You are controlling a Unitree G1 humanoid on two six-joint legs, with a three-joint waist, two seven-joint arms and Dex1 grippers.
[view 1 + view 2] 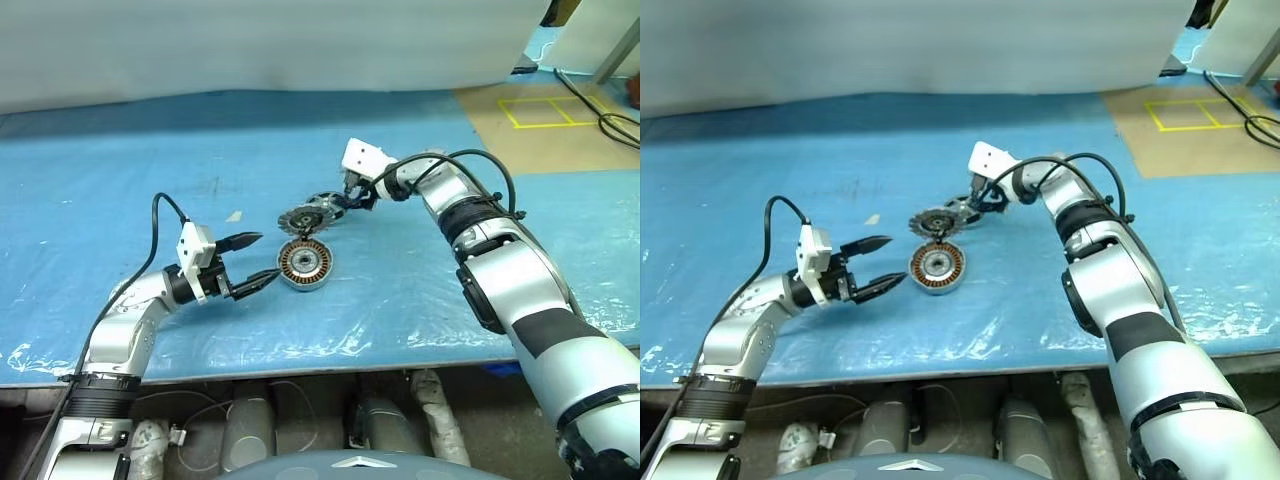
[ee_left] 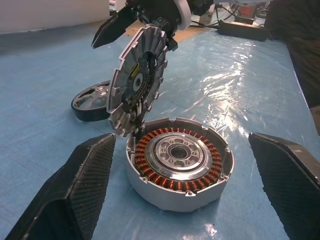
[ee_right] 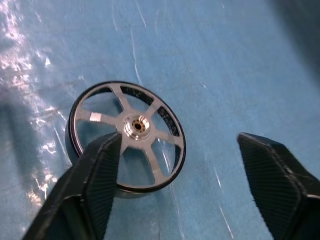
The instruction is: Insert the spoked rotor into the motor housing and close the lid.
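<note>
— Blue plastic sheet (image 1: 120, 190) covers the table. Where is the motor housing (image 1: 305, 264)?

— It lies flat on the sheet, open side up, and the copper windings show inside. The left gripper (image 1: 252, 259) is just beside it, level, with its fingers wide apart and nothing between them.

— And the spoked rotor (image 3: 127, 135)?

— It lies flat on the sheet, a little behind the housing. The right gripper (image 3: 187, 177) hangs over it with fingers apart, not closed on it.

— What is the toothed disc (image 2: 137, 85)?

— It stands tilted on its edge at the rim of the housing, between the housing and the rotor. If the right gripper touches it, I cannot tell.
</note>
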